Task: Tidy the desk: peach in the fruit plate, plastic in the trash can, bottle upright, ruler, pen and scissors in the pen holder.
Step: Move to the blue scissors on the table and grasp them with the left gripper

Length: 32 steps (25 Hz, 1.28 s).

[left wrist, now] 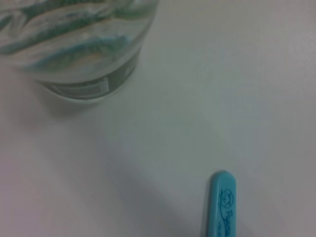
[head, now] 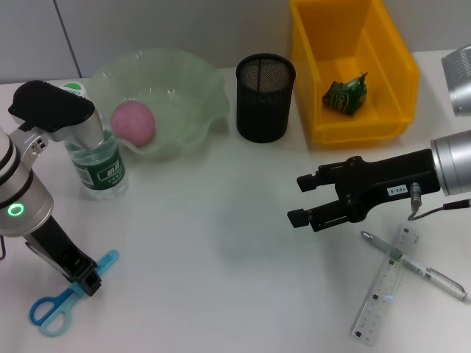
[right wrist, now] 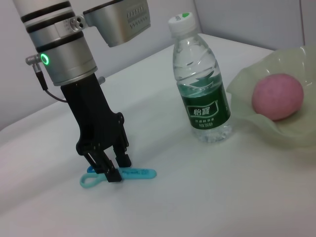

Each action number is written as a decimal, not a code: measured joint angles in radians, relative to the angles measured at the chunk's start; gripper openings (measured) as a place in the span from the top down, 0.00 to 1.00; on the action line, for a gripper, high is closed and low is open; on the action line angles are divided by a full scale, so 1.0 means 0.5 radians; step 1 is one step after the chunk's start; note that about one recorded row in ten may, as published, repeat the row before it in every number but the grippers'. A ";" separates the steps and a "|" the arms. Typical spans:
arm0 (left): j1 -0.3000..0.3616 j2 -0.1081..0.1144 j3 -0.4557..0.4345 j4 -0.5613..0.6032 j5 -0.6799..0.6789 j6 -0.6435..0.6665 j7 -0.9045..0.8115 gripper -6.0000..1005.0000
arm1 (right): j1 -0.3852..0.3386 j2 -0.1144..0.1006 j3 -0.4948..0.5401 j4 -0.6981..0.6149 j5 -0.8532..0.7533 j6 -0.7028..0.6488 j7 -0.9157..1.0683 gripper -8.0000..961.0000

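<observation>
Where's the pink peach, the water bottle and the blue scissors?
peach point(head: 134, 122), head view, middle of its pink skin.
water bottle point(right wrist: 204, 104), right wrist view, on its green label.
blue scissors point(head: 48, 309), head view, on the handle loops.

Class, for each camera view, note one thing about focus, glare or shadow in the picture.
Head view: soft, even light, with a faint shadow beneath the right gripper. Left wrist view: the bottle and scissors look blurred, too close to focus. Right wrist view: sharp, with highlights on the bottle and the left gripper over the scissors.
</observation>
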 joint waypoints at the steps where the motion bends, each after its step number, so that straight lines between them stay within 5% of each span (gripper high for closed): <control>1: 0.000 0.000 0.002 0.000 0.000 0.000 0.002 0.62 | 0.000 0.000 0.000 0.000 0.000 0.000 0.000 0.13; 32: 0.049 0.003 0.007 0.094 0.015 -0.021 0.058 0.62 | 0.003 0.003 0.001 0.000 0.000 0.021 0.000 0.13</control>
